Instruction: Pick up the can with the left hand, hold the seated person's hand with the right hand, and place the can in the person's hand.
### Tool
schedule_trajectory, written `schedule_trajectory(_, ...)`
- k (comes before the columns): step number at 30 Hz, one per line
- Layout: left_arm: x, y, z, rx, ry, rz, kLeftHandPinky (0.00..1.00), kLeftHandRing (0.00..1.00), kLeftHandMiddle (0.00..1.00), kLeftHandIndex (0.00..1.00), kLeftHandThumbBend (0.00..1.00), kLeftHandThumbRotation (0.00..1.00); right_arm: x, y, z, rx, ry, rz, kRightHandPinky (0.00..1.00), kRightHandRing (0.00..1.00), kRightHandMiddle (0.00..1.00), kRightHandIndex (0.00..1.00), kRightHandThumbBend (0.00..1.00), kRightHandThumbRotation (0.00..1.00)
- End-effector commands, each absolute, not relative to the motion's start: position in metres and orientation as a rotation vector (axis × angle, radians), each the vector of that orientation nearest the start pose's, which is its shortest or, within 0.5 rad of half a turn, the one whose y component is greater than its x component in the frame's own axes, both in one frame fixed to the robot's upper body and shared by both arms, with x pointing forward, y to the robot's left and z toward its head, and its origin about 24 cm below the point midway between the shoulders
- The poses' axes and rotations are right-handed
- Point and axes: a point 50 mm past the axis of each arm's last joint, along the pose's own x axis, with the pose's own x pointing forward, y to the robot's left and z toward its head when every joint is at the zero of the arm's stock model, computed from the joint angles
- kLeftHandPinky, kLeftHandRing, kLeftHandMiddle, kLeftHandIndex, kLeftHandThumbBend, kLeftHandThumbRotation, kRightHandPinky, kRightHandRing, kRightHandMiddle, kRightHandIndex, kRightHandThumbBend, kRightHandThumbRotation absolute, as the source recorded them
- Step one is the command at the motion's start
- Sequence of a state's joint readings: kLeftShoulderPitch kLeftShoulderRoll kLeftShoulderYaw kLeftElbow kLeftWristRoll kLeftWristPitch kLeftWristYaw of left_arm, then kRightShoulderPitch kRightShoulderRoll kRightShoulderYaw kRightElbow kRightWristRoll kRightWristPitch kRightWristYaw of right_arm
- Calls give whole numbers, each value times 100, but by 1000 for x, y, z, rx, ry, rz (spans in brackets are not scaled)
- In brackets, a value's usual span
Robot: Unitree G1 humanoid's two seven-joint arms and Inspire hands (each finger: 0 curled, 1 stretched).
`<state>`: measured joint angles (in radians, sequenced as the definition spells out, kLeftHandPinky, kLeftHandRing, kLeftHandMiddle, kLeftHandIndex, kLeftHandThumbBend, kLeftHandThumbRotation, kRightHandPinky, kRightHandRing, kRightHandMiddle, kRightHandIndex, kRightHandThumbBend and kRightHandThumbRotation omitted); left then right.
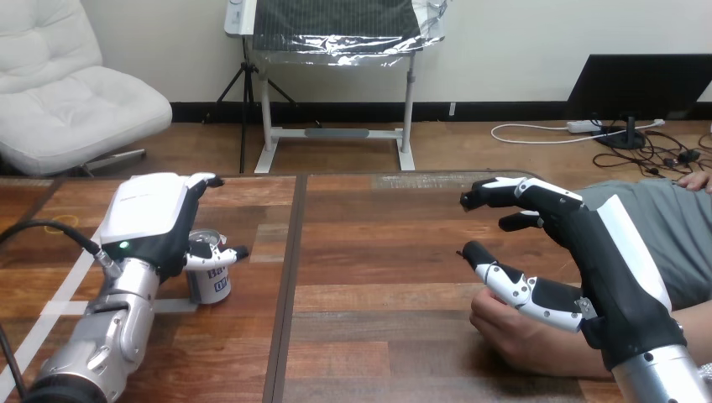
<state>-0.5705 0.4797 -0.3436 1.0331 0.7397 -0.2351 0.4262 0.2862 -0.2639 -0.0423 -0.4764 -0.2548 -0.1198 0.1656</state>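
A small silver can (212, 284) with a blue-and-white label stands upright on the wooden table (378, 252) at the left. My left hand (151, 214) is right against it from the left. The thumb (220, 256) lies across the can's front and the fingers (204, 180) reach straight past its far side, so the hand is open around it. At the right, the person's hand (525, 340) rests on the table. My right hand (600, 260) hovers well above it, open, fingers spread forward and thumb (504, 281) over the person's knuckles, not curled round them.
A dark seam (288, 277) runs down the table between the two hands. White tape strips (67, 290) mark the table at the left, under my left arm. The person's torso fills the right edge, with their other hand (697, 179) at the far right.
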Motion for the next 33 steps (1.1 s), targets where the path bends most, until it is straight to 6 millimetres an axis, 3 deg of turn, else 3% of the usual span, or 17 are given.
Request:
schedule_trajectory(1,351,225,47,1317,-54,12,74,79,82,81,85,41,198,-182,125,-598,-364,144,70,79,78,65,48,0)
schedule_trajectory(33,346,231,30,1173,105,-2,71,78,81,80,90,46,198,-186,129,-637,-358,151,70,79,77,64,49,0)
